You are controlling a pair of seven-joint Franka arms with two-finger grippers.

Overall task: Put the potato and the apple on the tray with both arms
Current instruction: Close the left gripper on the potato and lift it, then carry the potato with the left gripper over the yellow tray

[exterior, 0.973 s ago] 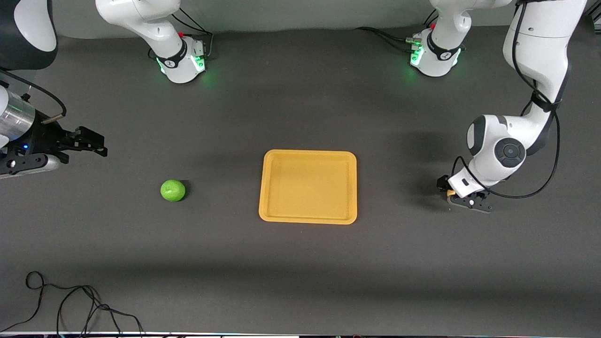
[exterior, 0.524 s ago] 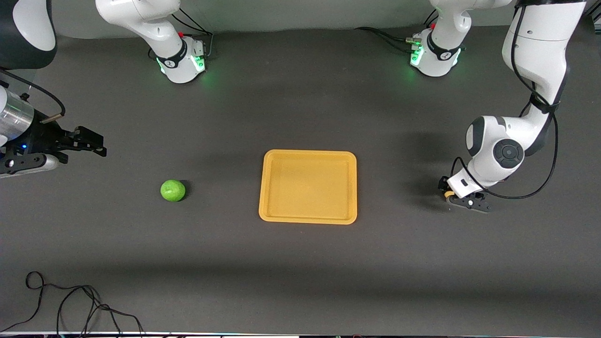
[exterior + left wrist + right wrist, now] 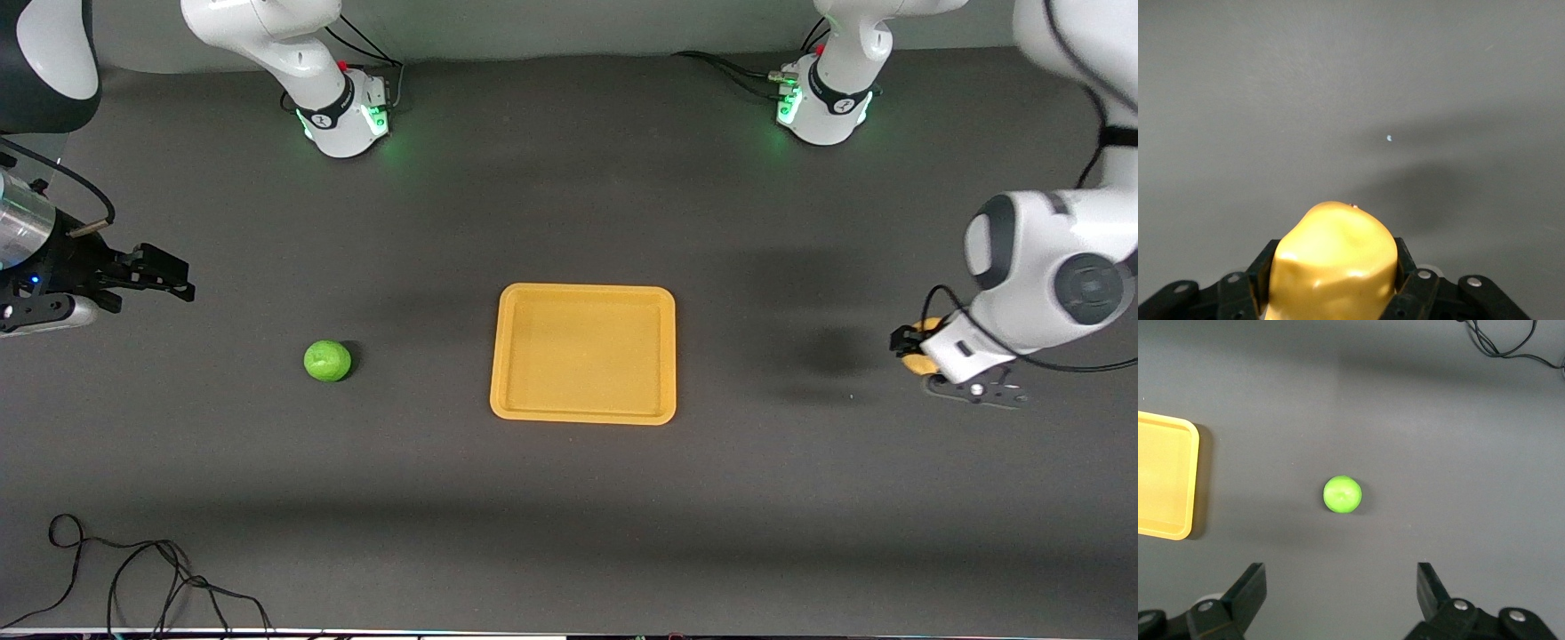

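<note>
Potato, pale yellow-tan lumpy oval (image 3: 1333,263), pinched in left end effector (image 3: 942,360), aloft over worktop (image 3: 569,498) at left arm's end, ready for orange-yellow rimmed plastic tray (image 3: 582,353). Right end effector (image 3: 1341,597) spread wide, hanging above round green apple (image 3: 327,361), lined up for grasp.

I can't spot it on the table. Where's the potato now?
The potato is clamped in the left gripper, in the air over bare table at the left arm's end, beside the tray.

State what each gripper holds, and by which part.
The left gripper holds the potato by its sides, above the table; the right gripper holds nothing.
</note>
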